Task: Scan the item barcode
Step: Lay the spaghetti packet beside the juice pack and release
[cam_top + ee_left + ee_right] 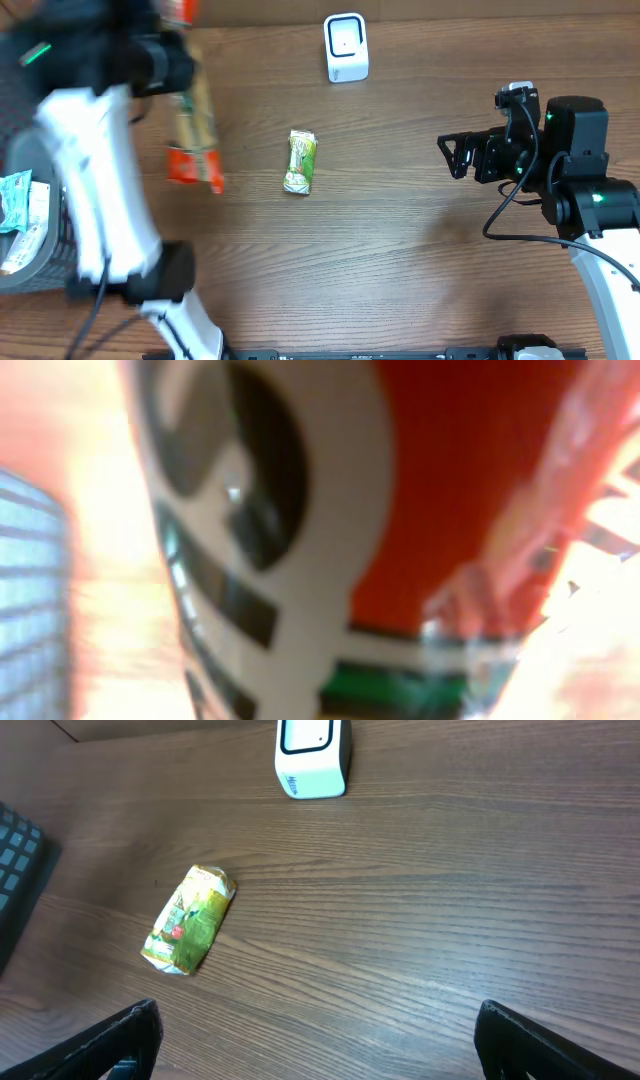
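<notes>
Currently I see my left gripper point(178, 68) clamped on what seems, through the blur, a long red-and-white packet point(196, 168), its long axis running near-to-far, hanging well left of the white scanner point(346, 47), my right gripper point(452, 156) spread wide over the brown wooden table point(400, 270).

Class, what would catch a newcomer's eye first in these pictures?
The orange packet, blurred, hangs from the left tool at the overhead view's upper left and fills that wrist's view. Next, the green snack packet lies alone in the middle of the wooden table, with the white scanner at the far edge.
</notes>
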{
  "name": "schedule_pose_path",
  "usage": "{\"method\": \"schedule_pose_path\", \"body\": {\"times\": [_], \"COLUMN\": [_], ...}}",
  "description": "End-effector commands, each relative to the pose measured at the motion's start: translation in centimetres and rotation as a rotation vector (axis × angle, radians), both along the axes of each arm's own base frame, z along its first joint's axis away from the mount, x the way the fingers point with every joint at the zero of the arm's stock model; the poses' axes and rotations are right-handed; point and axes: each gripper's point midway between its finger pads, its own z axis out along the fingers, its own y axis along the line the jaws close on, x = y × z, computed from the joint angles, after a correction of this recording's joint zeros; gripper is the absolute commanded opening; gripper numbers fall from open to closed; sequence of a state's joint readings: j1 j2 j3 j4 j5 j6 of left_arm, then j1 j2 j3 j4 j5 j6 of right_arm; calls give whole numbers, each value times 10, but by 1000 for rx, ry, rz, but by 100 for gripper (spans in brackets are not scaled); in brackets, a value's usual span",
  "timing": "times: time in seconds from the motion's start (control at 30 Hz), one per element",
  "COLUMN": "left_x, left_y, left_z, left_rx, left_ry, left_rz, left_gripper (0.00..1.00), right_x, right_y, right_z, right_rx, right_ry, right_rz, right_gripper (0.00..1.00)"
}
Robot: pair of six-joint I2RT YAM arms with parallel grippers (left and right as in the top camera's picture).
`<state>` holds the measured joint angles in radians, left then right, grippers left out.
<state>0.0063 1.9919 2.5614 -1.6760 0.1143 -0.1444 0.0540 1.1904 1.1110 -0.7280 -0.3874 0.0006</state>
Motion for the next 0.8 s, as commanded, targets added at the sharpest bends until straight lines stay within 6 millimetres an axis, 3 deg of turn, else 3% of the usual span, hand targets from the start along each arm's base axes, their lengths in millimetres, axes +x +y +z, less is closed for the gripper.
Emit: {"method": "schedule_pose_path", "body": {"times": [0.0, 0.17, 0.33, 0.5, 0.77], "left_x": [14, 25, 25, 17, 4], "left_y": [-29, -61, -81, -85, -63], "left_z": [-70, -154, -205, -227, -225], "left_rx": [20, 28, 62, 132, 268], "left_ry": [197, 387, 490, 551, 590], "left_rz": [22, 29, 39, 59, 143], "left_gripper": [4, 4, 4, 5, 4], "right_x": [3, 2, 2, 2, -1], "right_y": [0, 4, 4, 4, 11], "right_z": [10, 11, 11, 11, 14], "right_rx": [0, 81, 80, 82, 114], "right_ry": [-25, 17, 19, 18, 20], "right_rz": [-1, -47, -46, -48, -12], "right_gripper": [100, 100, 100, 100, 100]}}
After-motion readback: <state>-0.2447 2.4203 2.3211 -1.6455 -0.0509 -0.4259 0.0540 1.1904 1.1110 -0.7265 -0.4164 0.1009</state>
